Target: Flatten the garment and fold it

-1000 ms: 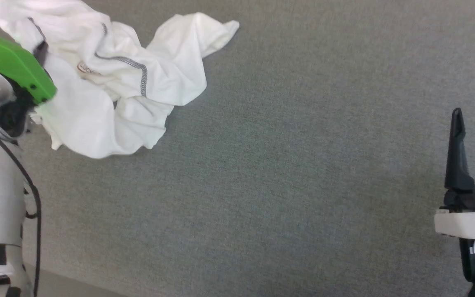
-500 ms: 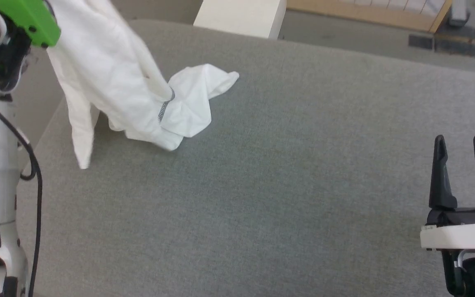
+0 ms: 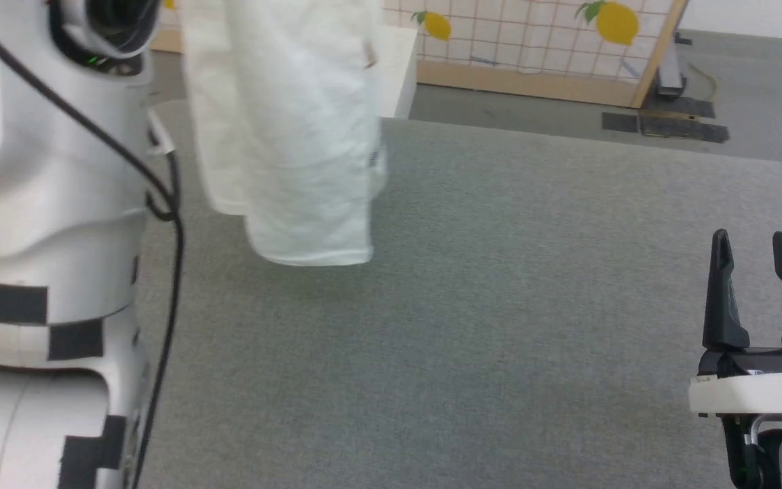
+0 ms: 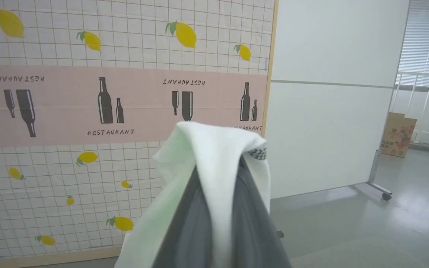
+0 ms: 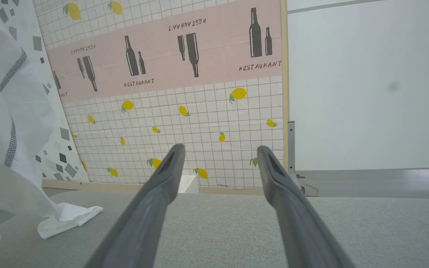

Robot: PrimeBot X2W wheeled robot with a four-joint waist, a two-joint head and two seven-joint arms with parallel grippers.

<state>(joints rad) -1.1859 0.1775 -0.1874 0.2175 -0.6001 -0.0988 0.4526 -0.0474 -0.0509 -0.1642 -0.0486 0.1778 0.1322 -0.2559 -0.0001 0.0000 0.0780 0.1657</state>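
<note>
Grey fabric worktop (image 3: pixel 499 305), lemon-print screen (image 3: pixel 533 41) behind. Left gripper (image 4: pixel 219 173) is clamped tight on a bunch of the garment (image 3: pixel 296 136), held high over the worktop's far left corner. The shirt hangs in a narrow column, low end trailing on the worktop in the right wrist view. Right gripper (image 3: pixel 761 272): jaws apart, empty, at the right edge. Step looks like lifting it to open out. Next — right needs a second hold, hem or shoulder, to spread it flat.
</note>
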